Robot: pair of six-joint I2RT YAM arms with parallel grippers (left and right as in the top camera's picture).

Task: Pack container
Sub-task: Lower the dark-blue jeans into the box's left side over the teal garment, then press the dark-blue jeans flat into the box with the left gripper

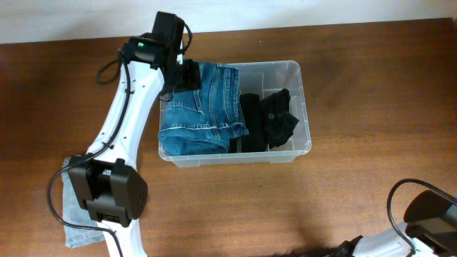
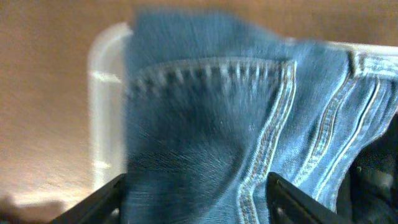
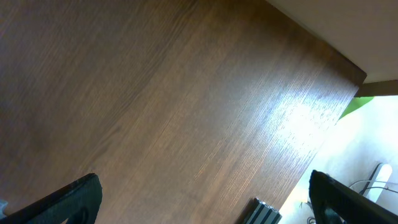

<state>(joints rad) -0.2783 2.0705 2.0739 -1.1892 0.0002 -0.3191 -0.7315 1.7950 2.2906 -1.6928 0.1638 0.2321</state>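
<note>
The container [image 1: 303, 107], a clear plastic bin, stands mid-table. Folded blue jeans [image 1: 203, 107] fill its left half and black clothing [image 1: 275, 118] lies in its right half. My left gripper [image 1: 187, 75] is at the bin's far left corner, right over the jeans. In the left wrist view its fingers [image 2: 193, 199] stand wide apart with the denim [image 2: 205, 124] between them, beside the bin's rim [image 2: 102, 74]. My right gripper [image 3: 202, 199] is open and empty over bare wood; its arm [image 1: 428, 214] shows at the bottom right of the overhead view.
A grey-blue cloth [image 1: 71, 207] lies at the table's front left under the left arm's base. The wooden table [image 3: 155, 93] ends at an edge with an aluminium rail [image 3: 264, 213] beyond it.
</note>
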